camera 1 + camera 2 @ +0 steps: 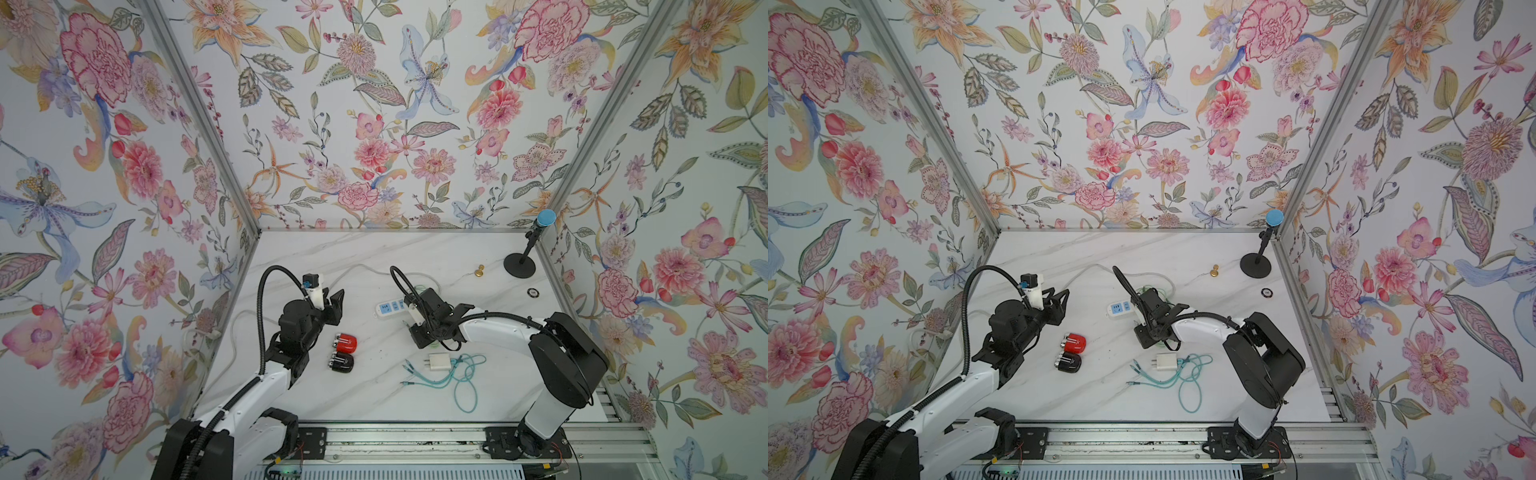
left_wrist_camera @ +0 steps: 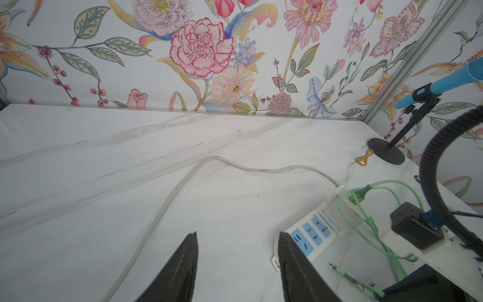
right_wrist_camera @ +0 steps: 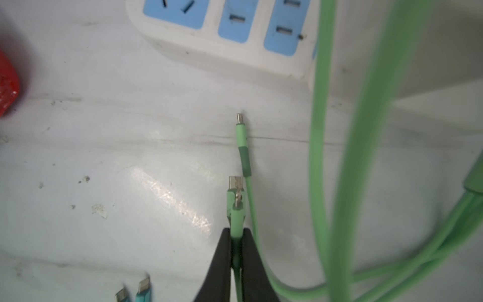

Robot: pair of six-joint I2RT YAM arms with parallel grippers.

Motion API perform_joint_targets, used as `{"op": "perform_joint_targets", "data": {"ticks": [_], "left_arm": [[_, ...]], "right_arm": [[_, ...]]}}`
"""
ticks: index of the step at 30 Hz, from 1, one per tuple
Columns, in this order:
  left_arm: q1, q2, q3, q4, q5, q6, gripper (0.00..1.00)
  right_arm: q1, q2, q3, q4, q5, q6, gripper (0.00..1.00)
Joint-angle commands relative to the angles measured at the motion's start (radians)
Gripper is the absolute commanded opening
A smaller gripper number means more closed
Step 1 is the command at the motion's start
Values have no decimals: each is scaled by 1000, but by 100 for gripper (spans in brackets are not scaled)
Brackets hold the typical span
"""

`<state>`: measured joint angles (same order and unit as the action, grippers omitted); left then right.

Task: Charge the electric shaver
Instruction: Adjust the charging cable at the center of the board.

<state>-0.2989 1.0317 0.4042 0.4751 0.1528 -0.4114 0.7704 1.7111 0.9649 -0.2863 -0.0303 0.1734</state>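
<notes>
Altogether, two shavers (image 1: 345,343) (image 1: 342,363) and two cables (image 1: 466,390) (image 3: 320,157) lie out.

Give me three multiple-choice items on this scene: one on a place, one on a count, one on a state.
1. Where does the white wall charger lie?
A) beside the teal cable, nearer the front rail than the power strip
B) against the back wall
C) under the left arm

2. How many electric shavers lie on the marble table?
A) one
B) two
C) three

3. What state is the right pincer in?
A) open and empty
B) shut on the wall charger
C) shut on a green cable plug

Answers:
1 A, both top views show it next to the teal cable, in front of the strip.
2 B, a red one and a black one lie side by side.
3 C, the right wrist view shows it clamped on the plug.
</notes>
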Motion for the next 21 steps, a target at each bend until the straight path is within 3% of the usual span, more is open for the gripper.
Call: {"op": "perform_joint_targets", "data": {"ticks": [1, 5, 8, 11, 21], "left_arm": [[9, -13, -7, 27, 10, -12, 52], [6, -9, -4, 34, 16, -14, 52], [6, -11, -8, 32, 14, -13, 52], [6, -13, -6, 27, 10, -7, 52], [7, 13, 0, 48, 16, -8, 52]], "right_arm": [[-27, -37, -42, 8, -82, 11, 10], [-41, -42, -52, 10, -100, 5, 14], [-49, -37, -54, 6, -55, 9, 25], [-52, -33, -46, -13, -16, 8, 30], [-71, -118, -22, -60, 0, -13, 29]]}}
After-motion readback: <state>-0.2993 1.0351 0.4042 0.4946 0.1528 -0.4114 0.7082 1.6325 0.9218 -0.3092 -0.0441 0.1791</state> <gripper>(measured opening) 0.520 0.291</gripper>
